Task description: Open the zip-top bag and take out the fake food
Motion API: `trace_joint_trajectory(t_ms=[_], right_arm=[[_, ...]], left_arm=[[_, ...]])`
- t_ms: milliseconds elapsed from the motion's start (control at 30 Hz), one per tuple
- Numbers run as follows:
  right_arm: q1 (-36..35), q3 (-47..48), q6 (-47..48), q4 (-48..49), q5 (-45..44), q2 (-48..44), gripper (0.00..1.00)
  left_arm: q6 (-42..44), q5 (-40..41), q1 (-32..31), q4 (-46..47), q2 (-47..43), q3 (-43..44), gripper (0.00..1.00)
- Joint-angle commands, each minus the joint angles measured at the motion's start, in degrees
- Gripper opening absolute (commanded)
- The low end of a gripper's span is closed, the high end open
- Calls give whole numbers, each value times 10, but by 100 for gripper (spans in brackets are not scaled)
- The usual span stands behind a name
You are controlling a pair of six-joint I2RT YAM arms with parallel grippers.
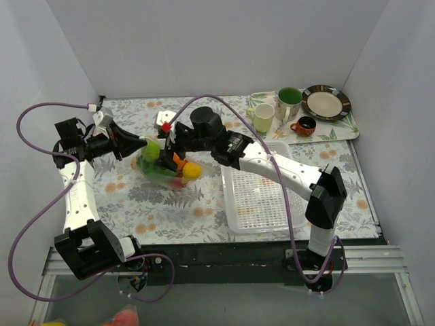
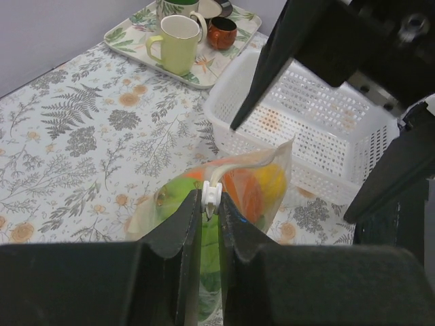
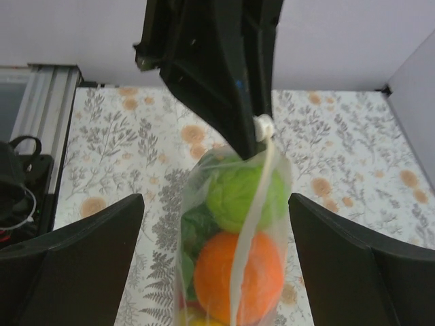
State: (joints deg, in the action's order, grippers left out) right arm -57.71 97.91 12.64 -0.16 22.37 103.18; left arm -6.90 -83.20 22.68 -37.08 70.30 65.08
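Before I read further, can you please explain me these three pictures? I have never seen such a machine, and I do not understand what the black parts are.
The machine is two robot arms bolted to a table edge. One picture looks down from above; the other two come from cameras on each wrist, so the big black shapes there are gripper fingers.

The left gripper is shut on the white slider at one end of the zip-top bag. Inside the bag is fake food: an orange ball, a green piece, something yellow. The right gripper is open, its fingers on either side of the bag.

Also on the flowered table: a white basket, and a tray with cups and a plate.
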Motion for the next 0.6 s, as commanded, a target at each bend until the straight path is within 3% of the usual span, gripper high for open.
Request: trace_joint_trajectory(t_ms=[0,100,233,333,400,533,567], right_arm=[[-1,16,30,-29,9,28,94],[-1,26,33,-31,12,40,87],[1,38,24,-31,19,48,59],[1,38,19,-28,19,44,44],[1,38,19,-26,13,42,39],[1,46,17,-26,-1,48,2],[1,48,17,-29,-5,49,1]], left_arm=[[-33,-195,2,27,-20,0,0],[-47,-195,1,36,-19,5,0],[-51,-195,0,36,-17,10,0],[-55,-195,-1,37,-19,7,0],[-55,-195,-1,37,-23,3,0],[-56,-195,-8,37,-27,-7,0],[-58,-195,-11,36,-28,-7,0]])
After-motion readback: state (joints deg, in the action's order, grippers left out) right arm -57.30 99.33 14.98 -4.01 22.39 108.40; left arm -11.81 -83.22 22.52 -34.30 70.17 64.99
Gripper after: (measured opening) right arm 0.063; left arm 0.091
